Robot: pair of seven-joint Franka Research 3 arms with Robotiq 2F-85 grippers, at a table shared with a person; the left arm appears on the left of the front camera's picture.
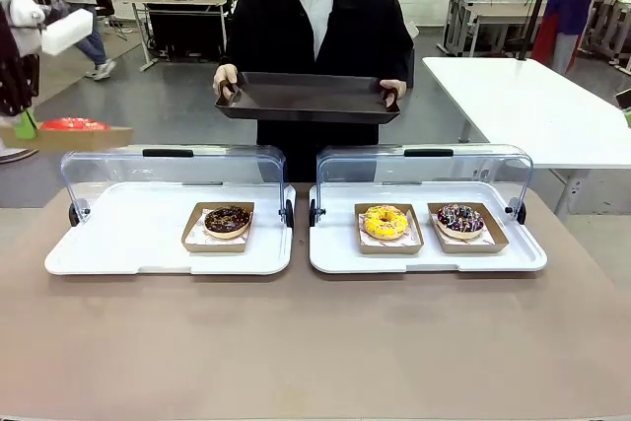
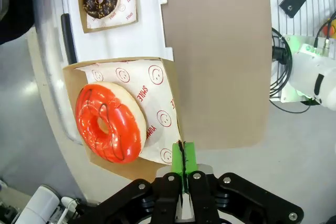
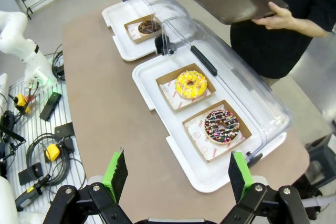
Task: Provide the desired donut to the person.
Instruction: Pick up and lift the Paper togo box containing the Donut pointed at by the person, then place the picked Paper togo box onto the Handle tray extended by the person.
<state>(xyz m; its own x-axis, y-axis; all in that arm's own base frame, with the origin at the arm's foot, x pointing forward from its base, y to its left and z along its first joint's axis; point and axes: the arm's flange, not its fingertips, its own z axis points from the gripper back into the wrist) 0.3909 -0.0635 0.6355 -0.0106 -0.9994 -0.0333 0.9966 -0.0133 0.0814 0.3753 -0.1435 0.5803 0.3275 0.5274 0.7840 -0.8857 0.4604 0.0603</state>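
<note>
Glossy red-iced donut (image 2: 110, 124), on thin white printed paper (image 2: 157, 103), in a matt brown cardboard tray (image 2: 131, 170), clear shiny plastic lids (image 1: 168, 175), smooth white plastic bases (image 1: 118, 244), matt brown tabletop (image 1: 315, 352), dark matt serving tray (image 1: 308, 98)

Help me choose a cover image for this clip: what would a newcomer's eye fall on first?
The glossy red donut, held in the air at the robot's left on its cardboard tray, which the left end effector pinches by one edge. Next, the person at the far side, holding a dark tray behind the open display cases. In the right display case, a bright yellow donut stands out.
</note>
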